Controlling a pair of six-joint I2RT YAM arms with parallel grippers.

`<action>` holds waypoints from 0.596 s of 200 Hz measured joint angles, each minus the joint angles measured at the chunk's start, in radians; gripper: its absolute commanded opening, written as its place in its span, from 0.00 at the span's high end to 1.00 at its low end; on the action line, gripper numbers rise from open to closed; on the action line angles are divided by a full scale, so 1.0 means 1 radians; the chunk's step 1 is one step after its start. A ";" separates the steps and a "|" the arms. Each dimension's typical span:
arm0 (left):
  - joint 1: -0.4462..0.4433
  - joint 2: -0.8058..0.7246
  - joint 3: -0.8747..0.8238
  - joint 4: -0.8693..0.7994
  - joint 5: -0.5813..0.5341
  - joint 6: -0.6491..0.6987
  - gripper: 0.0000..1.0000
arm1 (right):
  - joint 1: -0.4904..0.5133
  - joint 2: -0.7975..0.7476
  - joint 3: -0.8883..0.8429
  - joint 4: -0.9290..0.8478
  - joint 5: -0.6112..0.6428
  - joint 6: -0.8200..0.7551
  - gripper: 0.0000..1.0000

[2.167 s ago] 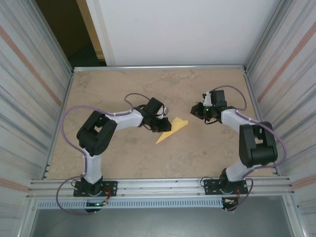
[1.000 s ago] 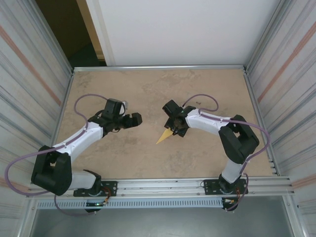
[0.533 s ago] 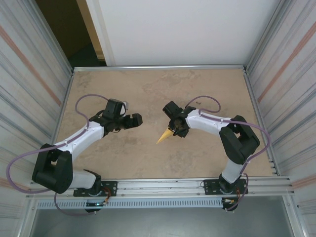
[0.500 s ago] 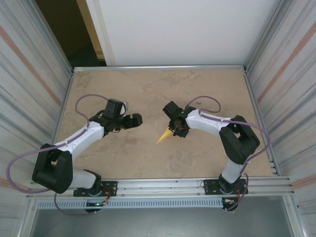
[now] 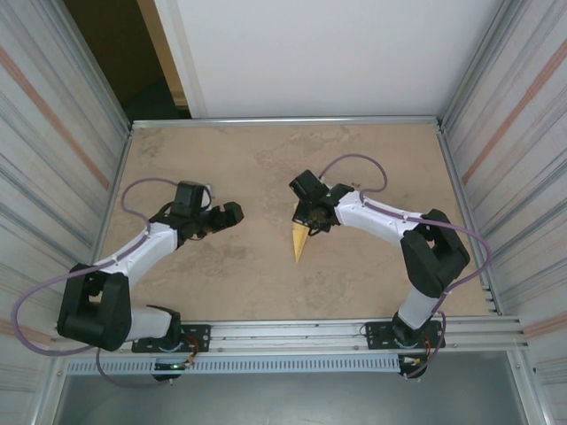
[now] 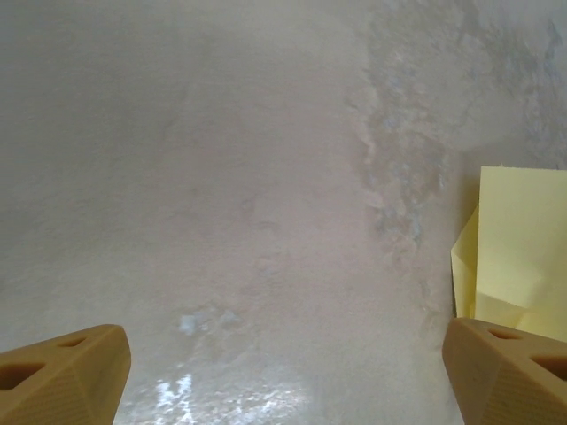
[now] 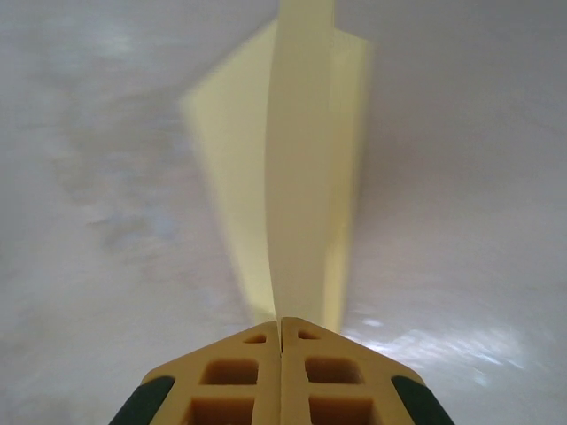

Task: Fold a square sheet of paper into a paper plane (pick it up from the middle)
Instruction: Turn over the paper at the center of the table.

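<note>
Right jaws, part-open 1 s ago, are now pinched shut on the paper plane [image 7: 301, 177] along its centre crease. Its nose has swung from front-left to point at the near edge, mid-surface [image 5: 266, 292]. Left jaws stay wide & empty, well apart to the left. Folding looks done and the grip looks secure, with the plane already off the table.

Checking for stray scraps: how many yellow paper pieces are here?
1: the pale-yellow folded paper plane, centre of view, gripped by the right hand. Scraps beneath it would be hidden.
</note>
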 measured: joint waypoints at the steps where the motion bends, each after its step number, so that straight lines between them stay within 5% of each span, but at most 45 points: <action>1: 0.005 -0.002 -0.003 0.003 0.004 -0.002 0.09 | 0.000 0.000 0.005 0.008 -0.005 -0.010 1.00; 50: 0.115 -0.085 -0.087 0.043 0.048 -0.069 0.08 | -0.005 0.010 0.041 0.206 -0.294 -0.253 0.99; 119: 0.115 -0.124 -0.125 0.082 0.066 -0.119 0.12 | -0.077 0.106 -0.134 0.490 -0.629 -0.276 0.97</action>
